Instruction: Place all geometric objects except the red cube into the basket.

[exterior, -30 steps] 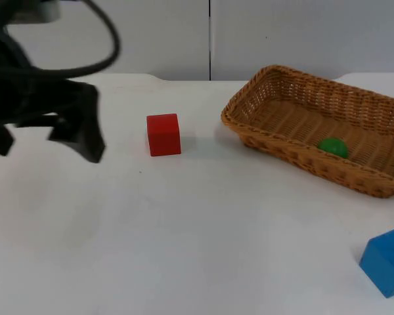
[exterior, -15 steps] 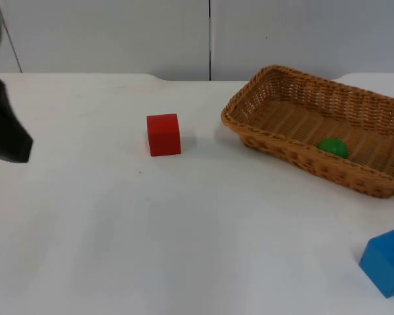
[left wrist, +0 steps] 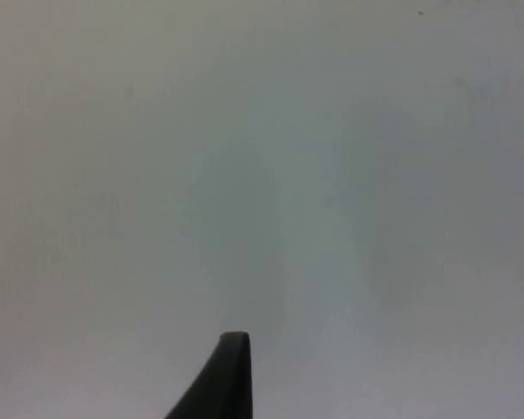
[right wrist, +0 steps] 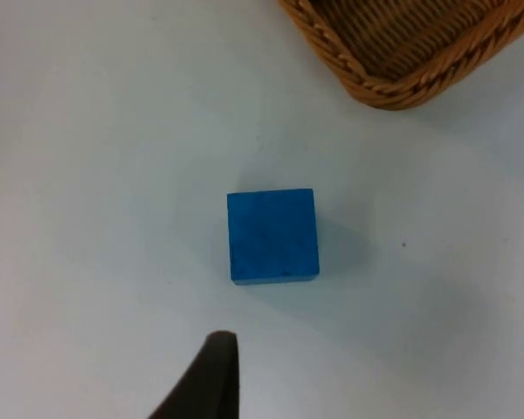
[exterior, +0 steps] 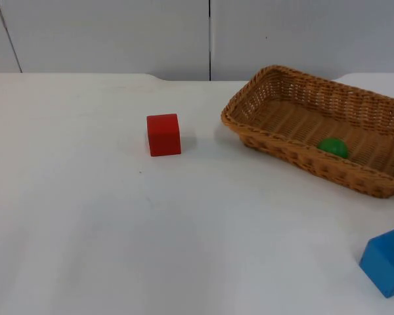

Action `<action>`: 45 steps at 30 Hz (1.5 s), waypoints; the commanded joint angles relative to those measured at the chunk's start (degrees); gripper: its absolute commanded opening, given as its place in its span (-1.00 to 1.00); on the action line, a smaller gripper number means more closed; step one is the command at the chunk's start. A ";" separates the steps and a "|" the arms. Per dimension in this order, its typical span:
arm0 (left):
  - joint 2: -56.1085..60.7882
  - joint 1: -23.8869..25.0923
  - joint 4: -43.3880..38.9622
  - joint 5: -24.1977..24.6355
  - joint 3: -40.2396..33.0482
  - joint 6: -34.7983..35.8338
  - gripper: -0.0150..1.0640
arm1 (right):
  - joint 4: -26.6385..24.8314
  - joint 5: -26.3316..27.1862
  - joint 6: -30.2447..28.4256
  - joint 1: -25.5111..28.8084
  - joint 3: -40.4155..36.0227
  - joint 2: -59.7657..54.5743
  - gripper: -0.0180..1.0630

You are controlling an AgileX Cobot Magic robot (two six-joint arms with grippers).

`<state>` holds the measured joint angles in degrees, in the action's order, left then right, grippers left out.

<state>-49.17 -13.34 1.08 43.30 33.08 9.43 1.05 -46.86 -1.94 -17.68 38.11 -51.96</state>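
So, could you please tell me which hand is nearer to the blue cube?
Right. The right hand hangs over the table just beside the blue cube, near the wicker basket. The left hand is over bare table, with no cube near it.

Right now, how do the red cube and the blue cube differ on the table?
The red cube sits left of the wicker basket; the blue cube lies in front of the basket, at the table's near right. The right gripper hovers above the blue cube, none by the red cube. Both rest on the table, outside the basket.
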 commanded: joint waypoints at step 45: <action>0.50 0.10 -3.04 2.25 -0.13 0.29 0.97 | 11.29 34.06 14.60 -9.41 0.13 -50.01 0.89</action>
<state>-49.17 -13.34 -1.71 45.53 33.08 9.51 11.52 -13.98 12.20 -26.98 38.14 -101.57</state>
